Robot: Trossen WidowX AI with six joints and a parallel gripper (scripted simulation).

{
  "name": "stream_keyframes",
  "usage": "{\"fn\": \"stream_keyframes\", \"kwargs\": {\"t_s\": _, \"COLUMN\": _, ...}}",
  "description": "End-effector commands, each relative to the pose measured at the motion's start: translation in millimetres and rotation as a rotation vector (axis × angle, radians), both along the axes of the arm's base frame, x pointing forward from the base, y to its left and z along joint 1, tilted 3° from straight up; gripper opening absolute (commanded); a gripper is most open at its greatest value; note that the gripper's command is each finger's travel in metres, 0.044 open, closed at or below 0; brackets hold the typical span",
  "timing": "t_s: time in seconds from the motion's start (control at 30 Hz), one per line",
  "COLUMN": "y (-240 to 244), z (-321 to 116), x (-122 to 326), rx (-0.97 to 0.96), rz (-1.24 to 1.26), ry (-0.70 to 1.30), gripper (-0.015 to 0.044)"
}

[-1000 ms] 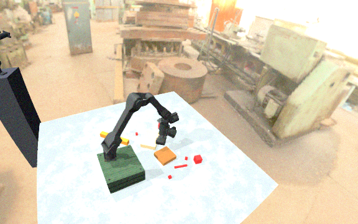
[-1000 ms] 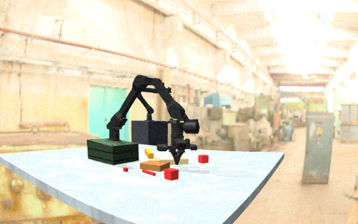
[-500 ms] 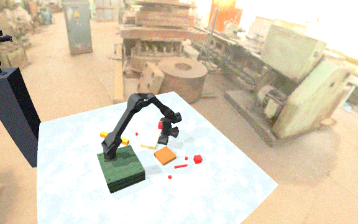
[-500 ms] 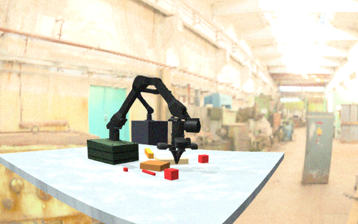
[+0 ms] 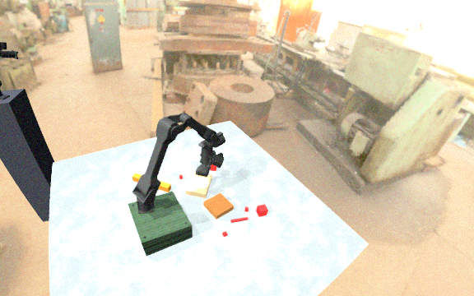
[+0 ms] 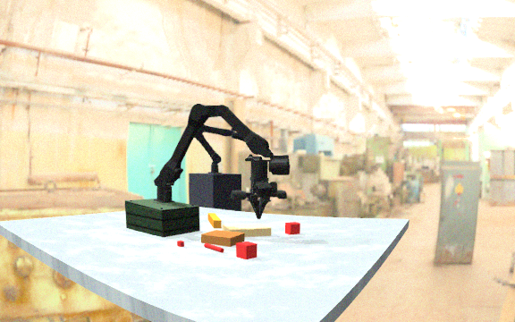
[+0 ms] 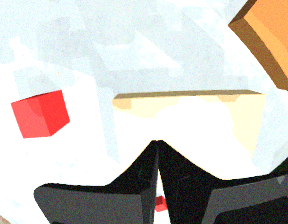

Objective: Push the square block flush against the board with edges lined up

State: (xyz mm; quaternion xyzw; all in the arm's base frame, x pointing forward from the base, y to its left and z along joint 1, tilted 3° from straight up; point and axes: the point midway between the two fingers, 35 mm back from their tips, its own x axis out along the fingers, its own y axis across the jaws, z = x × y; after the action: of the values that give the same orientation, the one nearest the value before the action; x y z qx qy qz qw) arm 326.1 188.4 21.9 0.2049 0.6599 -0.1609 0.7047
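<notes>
The orange-brown square block (image 5: 218, 205) (image 6: 223, 238) (image 7: 275, 40) lies flat. The pale cream board (image 5: 197, 191) (image 6: 257, 232) (image 7: 135, 120) lies flat near it, with a gap between them and their sides at an angle to each other. My gripper (image 5: 202, 173) (image 6: 258, 217) (image 7: 156, 145) is shut and empty, pointing down. It hangs above the board and touches neither part. In the wrist view the fingers hide the board's near part; in the top view the gripper hides some of its far part.
A red cube (image 5: 213, 168) (image 6: 292, 228) (image 7: 42, 115) lies beyond the board. Another red cube (image 5: 262, 210) (image 6: 246, 249), a red stick (image 5: 239, 219) (image 6: 214, 247) and small red cubes lie around the block. A yellow bar (image 5: 164, 187) (image 6: 215, 220) lies near the green base (image 5: 160, 218) (image 6: 162, 217).
</notes>
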Motion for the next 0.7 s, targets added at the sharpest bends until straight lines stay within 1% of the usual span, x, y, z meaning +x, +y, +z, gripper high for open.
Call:
{"fn": "stream_keyframes", "kwargs": {"t_s": 0.0, "y": 42.8, "z": -1.5, "x": -48.1, "rx": -0.003, "rz": 0.010, "ry": 0.002, "gripper": 0.0000}}
{"fn": "stream_keyframes", "kwargs": {"t_s": 0.07, "y": 60.1, "z": -2.5, "x": -73.4, "rx": -0.005, "rz": 0.010, "ry": 0.001, "gripper": 0.0000}}
{"fn": "stream_keyframes", "kwargs": {"t_s": 0.13, "y": 65.6, "z": -2.9, "x": -82.7, "rx": -0.005, "rz": 0.010, "ry": 0.001, "gripper": 0.0000}}
{"fn": "stream_keyframes", "kwargs": {"t_s": 0.3, "y": 65.9, "z": -6.0, "x": -82.3, "rx": -0.005, "rz": 0.010, "ry": 0.001, "gripper": 0.0000}}
{"fn": "stream_keyframes", "kwargs": {"t_s": 0.43, "y": 67.5, "z": -55.0, "x": -78.8, "rx": -0.006, "rz": 0.010, "ry": 0.001, "gripper": 0.0000}}
{"fn": "stream_keyframes", "kwargs": {"t_s": 0.67, "y": 66.8, "z": -57.9, "x": -77.3, "rx": -0.006, "rz": 0.010, "ry": 0.001, "gripper": 0.0000}}
